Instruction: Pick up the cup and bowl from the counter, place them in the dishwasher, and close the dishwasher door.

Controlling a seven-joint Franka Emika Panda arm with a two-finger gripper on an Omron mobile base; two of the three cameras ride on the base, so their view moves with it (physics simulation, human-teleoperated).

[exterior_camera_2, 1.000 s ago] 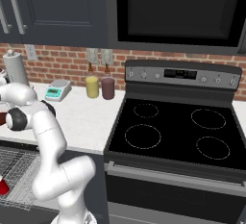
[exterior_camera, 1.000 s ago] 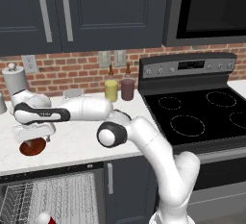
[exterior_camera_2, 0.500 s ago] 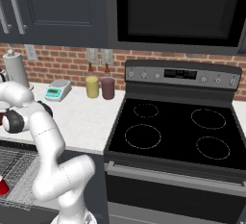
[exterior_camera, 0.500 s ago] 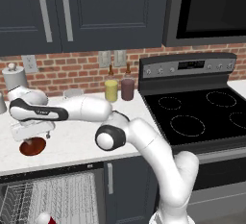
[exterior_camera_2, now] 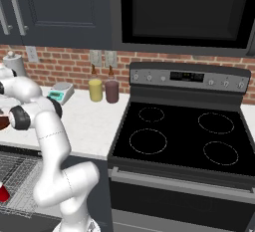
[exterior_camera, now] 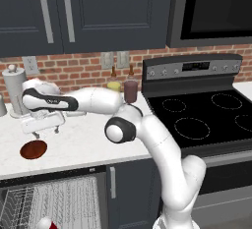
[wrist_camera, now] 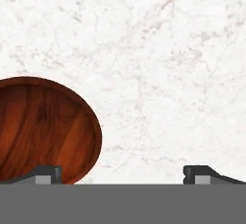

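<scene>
Since a second ago the arm has swung its hand a little away from the front edge of the counter (exterior_camera: pixel 88 144), bringing the gripper (exterior_camera: pixel 43 133) off to one side of the bowl (exterior_camera: pixel 33 149), while the base views themselves have not shifted. In the left base view the bowl lies on the marble at about 7 o'clock from the hand, near the front edge and just above the open dishwasher (exterior_camera: pixel 49 201), whose grey rack already carries the cup (exterior_camera: pixel 45 223) at its lower edge; the cup (exterior_camera_2: pixel 3 193) also shows in the rack in the right base view. Looking along the hand, the bowl (wrist_camera: pixel 43 129) sits at 9 o'clock, off to one side, with one fingertip (wrist_camera: pixel 45 174) over its rim and the other (wrist_camera: pixel 199 174) over bare marble; the jaws stand spread wide with nothing between them. The risk I see is alignment: the bowl is not centred between the fingers, so a straight descent would likely land one finger on the inside of the shallow dish and the other on the counter, tipping it or pushing it toward the edge and down onto the rack. Being plate-like and low, it probably offers only its thin rim to pinch, so a sloppy closure may slip off.
</scene>
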